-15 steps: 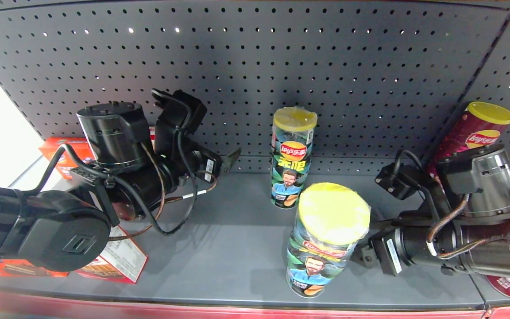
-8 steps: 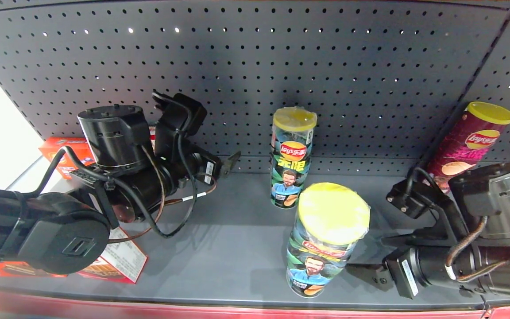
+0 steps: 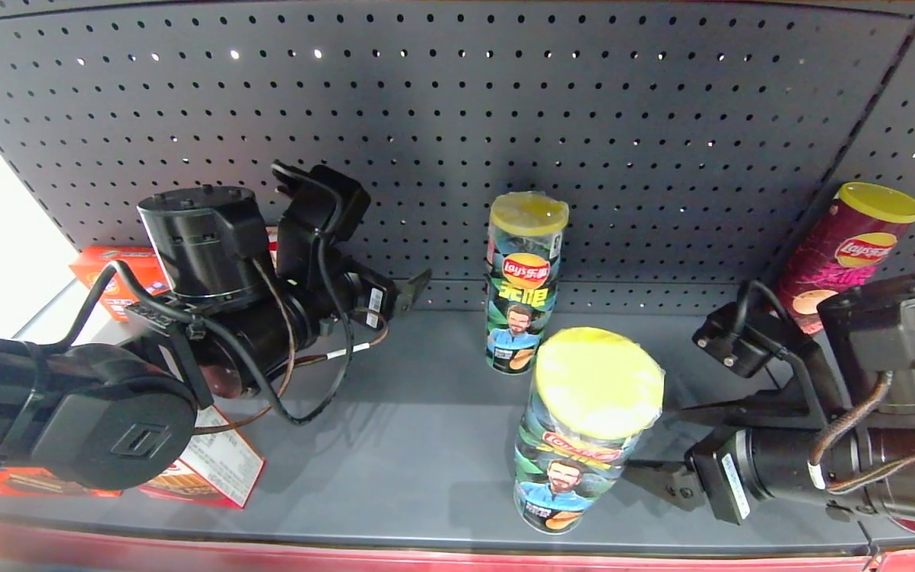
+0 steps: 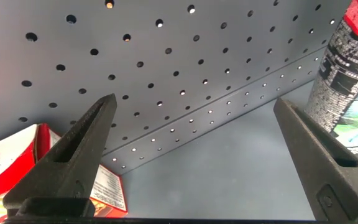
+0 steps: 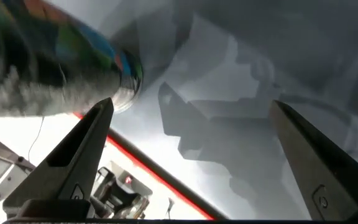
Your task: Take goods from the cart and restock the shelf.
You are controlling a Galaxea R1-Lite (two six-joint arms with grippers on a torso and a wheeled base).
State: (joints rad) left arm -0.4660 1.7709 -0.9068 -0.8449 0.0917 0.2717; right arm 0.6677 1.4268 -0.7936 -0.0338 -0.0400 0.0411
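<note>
Grey pegboard shelf (image 3: 394, 445) is carrying two green chip cans in the head view, the front can (image 3: 584, 429) standing upright near the edge and the rear can (image 3: 523, 282) by the back panel. Just beside the front can, the right gripper (image 3: 656, 443) is hovering. The left gripper (image 3: 414, 287) is hanging near red boxes (image 3: 120, 274). From the left wrist, the left gripper (image 4: 194, 102) is gaping wide, empty. From the right wrist, the right gripper (image 5: 191, 104) is spreading apart, released, the blurred front can (image 5: 48, 68) beside one finger.

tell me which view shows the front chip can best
The head view: the front chip can stands whole and upright at the front of the shelf, yellow lid and label visible. The right wrist view catches a blurred stretch of its side beside the open right gripper. The left wrist view's can is likely the rear can.
</note>
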